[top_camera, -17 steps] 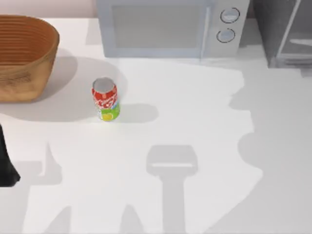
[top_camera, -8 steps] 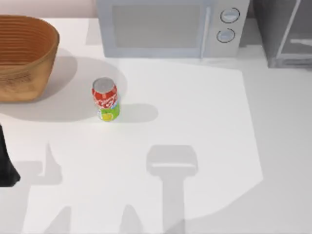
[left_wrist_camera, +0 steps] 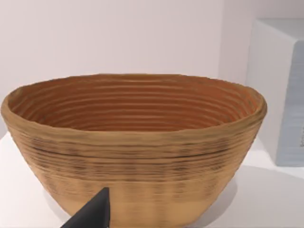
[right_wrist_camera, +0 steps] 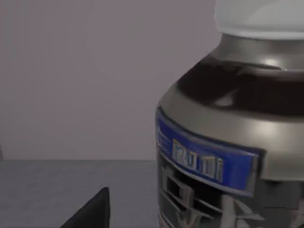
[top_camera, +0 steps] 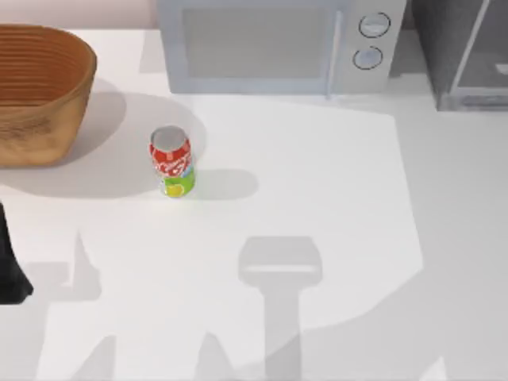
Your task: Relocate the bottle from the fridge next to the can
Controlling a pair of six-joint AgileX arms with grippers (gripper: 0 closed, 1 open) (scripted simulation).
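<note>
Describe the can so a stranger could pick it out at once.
Start at the big pale microwave along the table's back edge, then come forward and left to the open tabletop beside the woven basket. The can stands upright there alone: small, silver-topped, red above and green-yellow below.

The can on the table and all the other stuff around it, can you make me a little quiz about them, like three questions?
1. True or false: the can stands upright on the table.
2. What stands nearest the can in the top view? A) the fridge B) the basket C) the microwave's knobs
3. Fill in: in the right wrist view, the bottle has a ____ cap and a blue strip on its label.

Key:
1. True. Its silver top faces up and it is apart from everything else.
2. B. The basket sits toward the table's left, close to the can; the fridge is at the far right corner.
3. White.
</note>
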